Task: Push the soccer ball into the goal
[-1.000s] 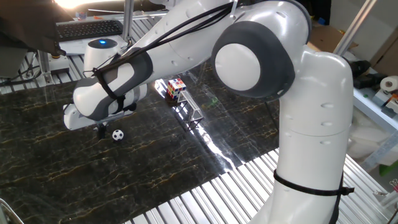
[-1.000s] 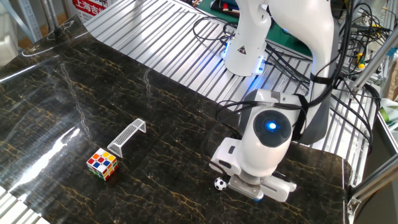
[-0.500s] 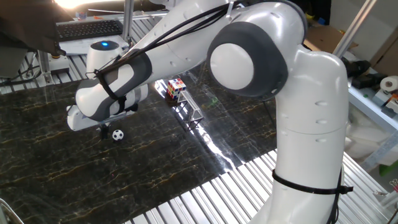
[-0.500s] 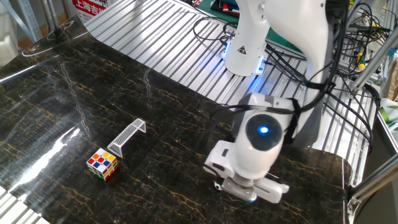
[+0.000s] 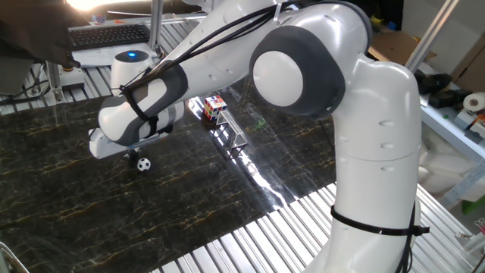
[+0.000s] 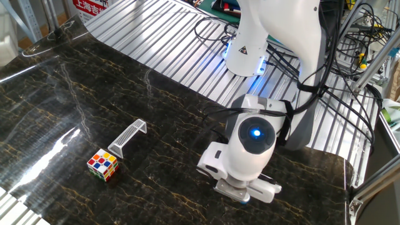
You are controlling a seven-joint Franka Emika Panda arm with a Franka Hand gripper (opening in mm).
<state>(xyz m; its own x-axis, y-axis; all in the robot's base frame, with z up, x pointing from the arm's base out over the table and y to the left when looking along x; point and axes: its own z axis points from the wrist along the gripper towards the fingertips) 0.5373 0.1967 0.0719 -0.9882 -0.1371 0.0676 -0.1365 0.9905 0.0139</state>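
My claw (image 5: 129, 155) hangs low over the dark marbled worktop (image 5: 68, 205), its tips just above the surface and close beside the soccer ball (image 5: 142, 163); whether they touch the ball I cannot tell. The claw is closed. In one fixed view the ball sits on the worktop just below and to the right of my claw tips. In the other fixed view my wrist hides the ball completely, and only the underside of my claw (image 6: 240, 192) shows beneath the white housing with its blue light. The goal (image 6: 127, 137), a small silvery frame with thin bars, stands well apart from the ball, across the worktop. Just beside the goal sits a multicoloured puzzle cube (image 6: 102, 165). Beyond the worktop's edges lies ribbed metal decking (image 6: 162, 37).
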